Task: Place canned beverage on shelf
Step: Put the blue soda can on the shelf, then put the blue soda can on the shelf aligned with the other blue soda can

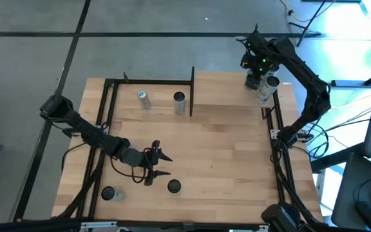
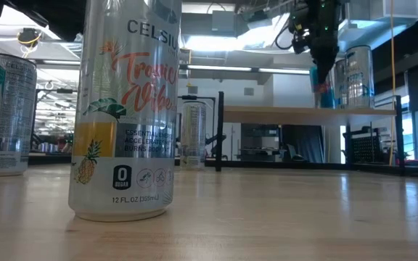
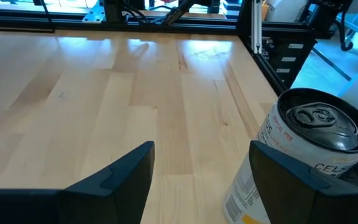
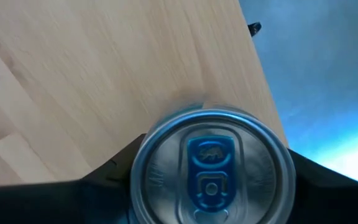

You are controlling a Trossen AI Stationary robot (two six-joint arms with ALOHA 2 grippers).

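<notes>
The shelf (image 1: 227, 90) is a raised light-wood board at the table's far right. My right gripper (image 1: 255, 77) is above the shelf's far right corner, opening around a silver can with a blue tab (image 4: 210, 168). A second can (image 2: 354, 76) stands on the shelf right beside it. My left gripper (image 1: 158, 164) is open near the table's near edge. A Celsius can (image 3: 309, 143) stands upright on the table just outside one of its fingers, not between them. My right gripper is letting go of the blue-tab can at its upper wall just under the rim (image 4: 140, 158), one finger (image 4: 104, 183) on each of two opposite sides. The fingers come from above, pointing down. The can is upright; in the low view its base (image 2: 321, 101) reaches the shelf board.
Two more cans (image 1: 143, 98) (image 1: 179, 102) stand at the table's far side, left of the shelf. Another can (image 1: 108, 193) stands at the near left. A black post (image 1: 192, 90) rises at the shelf's left edge, and black frame rails (image 1: 279, 135) run along the table's sides.
</notes>
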